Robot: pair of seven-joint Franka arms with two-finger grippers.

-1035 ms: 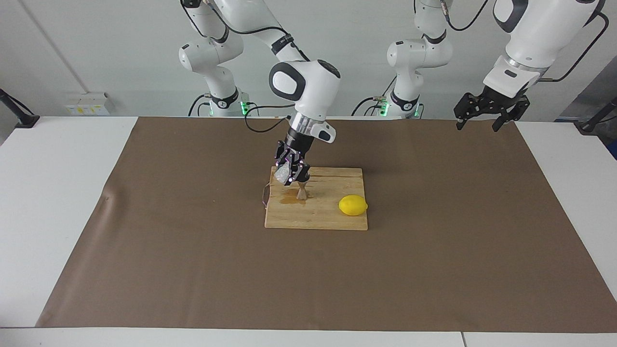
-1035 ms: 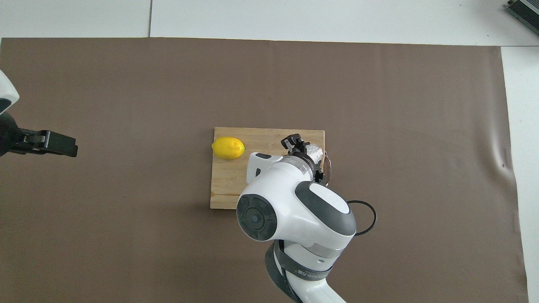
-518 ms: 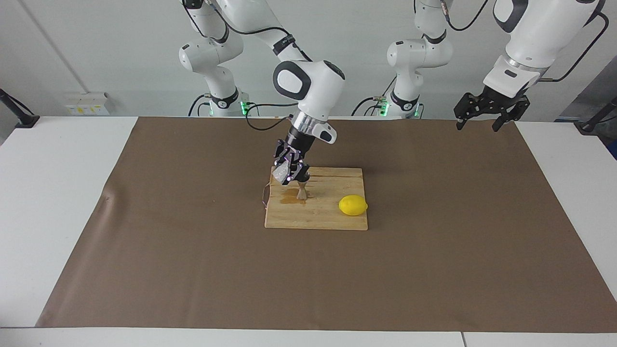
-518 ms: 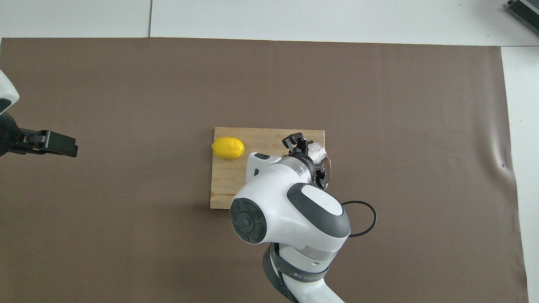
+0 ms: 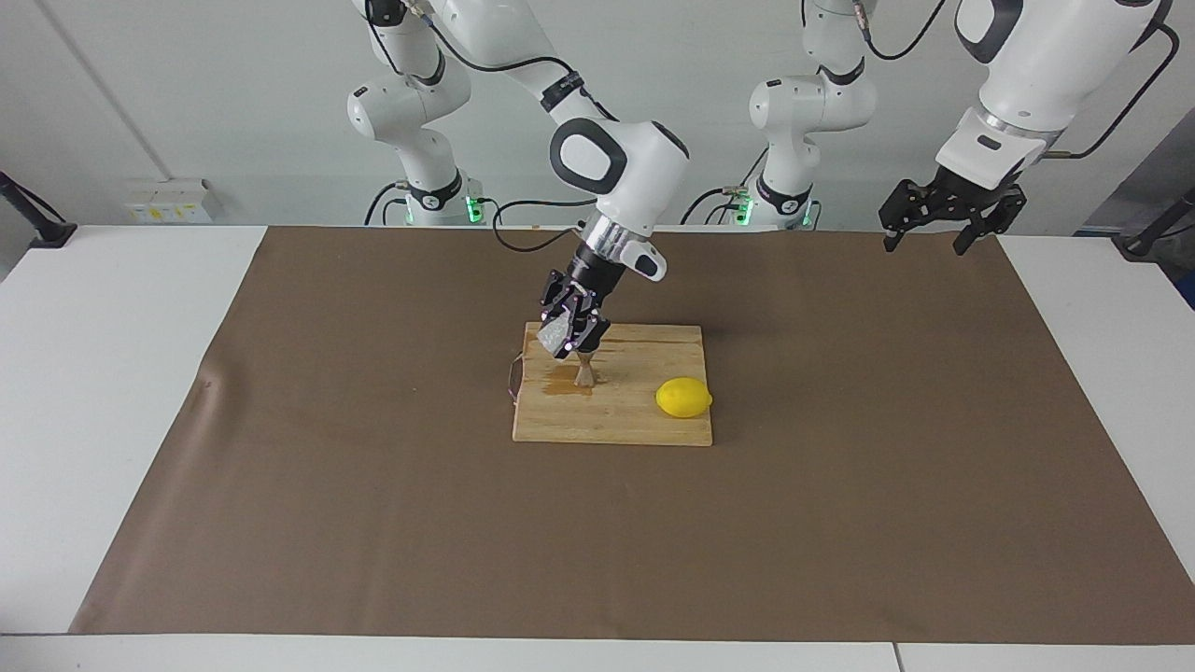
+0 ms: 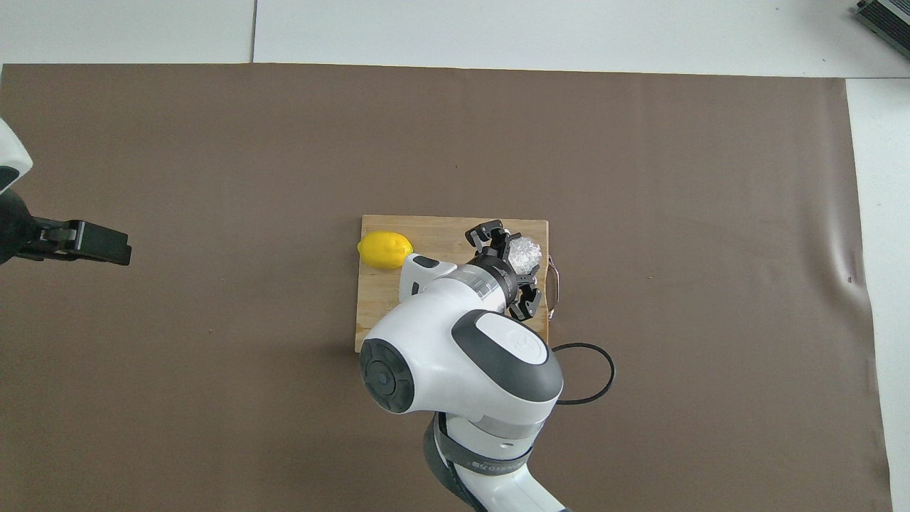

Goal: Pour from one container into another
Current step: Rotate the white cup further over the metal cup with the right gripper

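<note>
The clear faceted glass cup is held tilted in my right gripper, just above the steel jigger. The jigger stands upright on the wooden cutting board, beside a wet brown patch. In the overhead view the cup shows in the right gripper over the board; the jigger is hidden under the gripper there. My left gripper hangs open and empty in the air over the mat's corner at the left arm's end, waiting; it also shows in the overhead view.
A yellow lemon lies on the board toward the left arm's end, also in the overhead view. A thin wire handle sticks out from the board's other end. A brown mat covers the table.
The right arm's wrist has swung toward the left arm's end of the table. The held cup has shifted slightly along the board to just above the jigger. The left arm has not moved.
</note>
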